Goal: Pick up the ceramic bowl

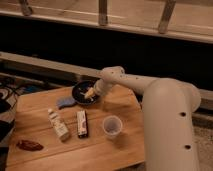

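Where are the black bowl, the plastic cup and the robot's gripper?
ceramic bowl (78, 91), camera view, dark left inside.
plastic cup (112, 125), camera view, its mouth.
gripper (90, 94), camera view, pale tip at the bowl.

No text, brand, number or sign can be read anywhere in this view. The bottle and the flat packet, lying side by side on the table, each show printed patches, pale on the bottle and mixed dark and light on the packet, but no letters can be made out. The cup is unmarked. The gripper is at the right side of the bowl.
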You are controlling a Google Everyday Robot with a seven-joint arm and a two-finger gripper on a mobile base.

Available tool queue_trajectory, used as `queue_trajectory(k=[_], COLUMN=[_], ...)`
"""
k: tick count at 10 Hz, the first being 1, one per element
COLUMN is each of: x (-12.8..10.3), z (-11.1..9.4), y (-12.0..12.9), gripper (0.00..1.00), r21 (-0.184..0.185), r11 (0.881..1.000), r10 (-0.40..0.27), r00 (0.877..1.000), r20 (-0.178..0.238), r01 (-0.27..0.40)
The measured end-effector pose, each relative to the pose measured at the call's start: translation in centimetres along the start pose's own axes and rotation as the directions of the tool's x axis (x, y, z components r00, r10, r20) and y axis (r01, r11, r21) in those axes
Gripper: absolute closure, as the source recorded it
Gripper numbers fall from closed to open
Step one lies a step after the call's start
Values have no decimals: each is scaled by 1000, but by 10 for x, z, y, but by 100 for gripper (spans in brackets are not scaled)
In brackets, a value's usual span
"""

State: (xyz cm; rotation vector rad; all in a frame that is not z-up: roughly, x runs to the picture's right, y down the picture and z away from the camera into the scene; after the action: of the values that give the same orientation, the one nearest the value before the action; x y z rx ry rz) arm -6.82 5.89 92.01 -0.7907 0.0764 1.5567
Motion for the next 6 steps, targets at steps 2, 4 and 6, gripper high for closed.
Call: queue_trajectory(k=[2, 4, 6], x=[-7, -14, -15], z=[-2, -2, 1], y=[-5, -14, -15], gripper=[34, 21, 28], r21=[-22, -56, -59], r11=[999, 997, 996], r10=[34, 64, 68], r00=[999, 997, 997], r20=[31, 39, 31], r01=[-34, -62, -66])
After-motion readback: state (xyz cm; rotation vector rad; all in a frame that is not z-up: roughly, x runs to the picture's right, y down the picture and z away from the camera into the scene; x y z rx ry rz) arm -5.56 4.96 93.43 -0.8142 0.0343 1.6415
